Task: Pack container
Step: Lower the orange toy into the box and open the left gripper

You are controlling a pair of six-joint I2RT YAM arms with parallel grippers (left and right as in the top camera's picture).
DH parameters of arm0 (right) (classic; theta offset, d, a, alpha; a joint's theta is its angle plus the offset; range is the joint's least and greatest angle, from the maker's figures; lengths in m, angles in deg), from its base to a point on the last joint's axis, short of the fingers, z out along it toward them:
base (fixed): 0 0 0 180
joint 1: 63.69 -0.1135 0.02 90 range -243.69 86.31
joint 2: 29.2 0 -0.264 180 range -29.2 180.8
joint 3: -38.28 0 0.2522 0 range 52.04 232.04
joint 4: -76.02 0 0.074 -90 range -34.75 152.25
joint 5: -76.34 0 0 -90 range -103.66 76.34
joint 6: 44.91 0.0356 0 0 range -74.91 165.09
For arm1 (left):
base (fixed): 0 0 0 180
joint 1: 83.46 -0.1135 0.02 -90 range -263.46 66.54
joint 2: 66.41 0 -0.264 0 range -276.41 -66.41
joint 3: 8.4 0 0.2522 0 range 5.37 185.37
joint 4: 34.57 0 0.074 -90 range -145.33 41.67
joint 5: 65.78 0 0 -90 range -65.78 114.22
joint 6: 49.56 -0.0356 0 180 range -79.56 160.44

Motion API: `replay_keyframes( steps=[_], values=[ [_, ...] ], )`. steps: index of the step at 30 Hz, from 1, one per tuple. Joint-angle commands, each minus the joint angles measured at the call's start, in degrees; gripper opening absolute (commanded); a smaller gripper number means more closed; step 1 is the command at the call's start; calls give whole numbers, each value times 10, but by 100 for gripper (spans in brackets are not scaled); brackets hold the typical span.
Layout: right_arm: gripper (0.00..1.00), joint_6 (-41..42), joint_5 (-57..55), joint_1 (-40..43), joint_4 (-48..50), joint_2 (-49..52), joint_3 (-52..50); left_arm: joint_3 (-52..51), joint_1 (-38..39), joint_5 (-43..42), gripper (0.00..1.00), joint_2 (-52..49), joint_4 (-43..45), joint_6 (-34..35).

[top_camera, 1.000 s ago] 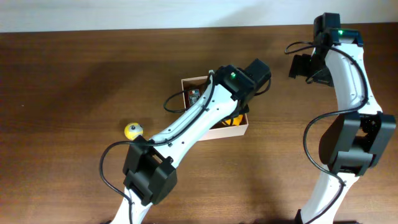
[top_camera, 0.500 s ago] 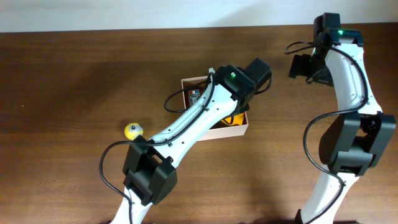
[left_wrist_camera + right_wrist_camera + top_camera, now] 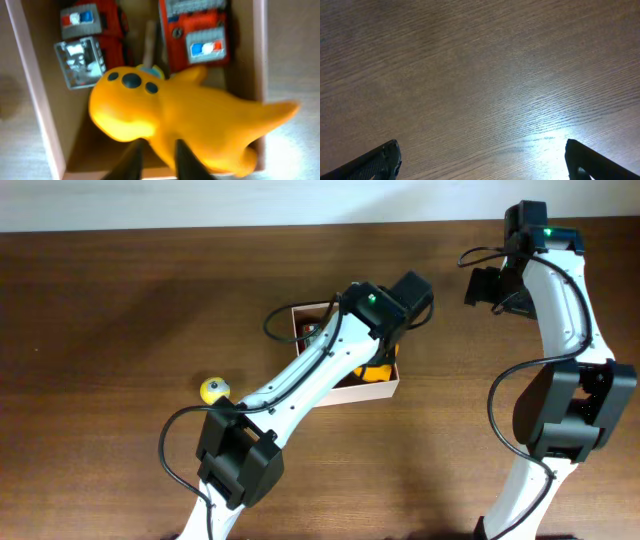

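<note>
The container (image 3: 345, 393) sits mid-table; in the left wrist view its white wall (image 3: 33, 95) and tan floor fill the frame. An orange toy animal with dark spots (image 3: 190, 117) lies in it, with its tail over the right wall. Two red toy trucks (image 3: 196, 31) (image 3: 92, 27) lie behind it. My left gripper (image 3: 157, 150) hovers just over the orange toy's near edge. Its jaws stand a narrow gap apart, with part of the orange toy showing between them. My right gripper (image 3: 482, 160) is open over bare table at the back right (image 3: 482, 286).
A small yellow ball (image 3: 213, 389) lies on the table left of the container. My left arm (image 3: 320, 365) crosses over the container's middle and hides part of it. Brown wood table (image 3: 110, 300) lies all around.
The left gripper's jaws opened and then narrowed again over the orange toy, and the left wrist shifted slightly toward the back. The right arm has not moved.
</note>
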Motion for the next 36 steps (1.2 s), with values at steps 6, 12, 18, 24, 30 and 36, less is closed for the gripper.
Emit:
replay_keyframes(
  steps=[6,12,18,24,30,36],
  values=[
    [99,-2,-3,0,2,-2,-2,2,-3,6,17,-2,3,-99],
    [99,-2,-3,0,2,-2,-2,-19,-3,6,20,-9,40,-104],
    [99,-2,-3,0,2,-2,-2,-35,-3,3,20,-33,72,-104],
    [99,-2,-3,0,2,-2,-2,-35,-3,-35,20,-69,75,-103],
    [99,-2,-3,0,2,-2,-2,-36,-3,-35,20,-92,79,-103],
    [99,-2,-3,0,2,-2,-2,-36,-4,-35,20,-92,88,-103]
  ],
)
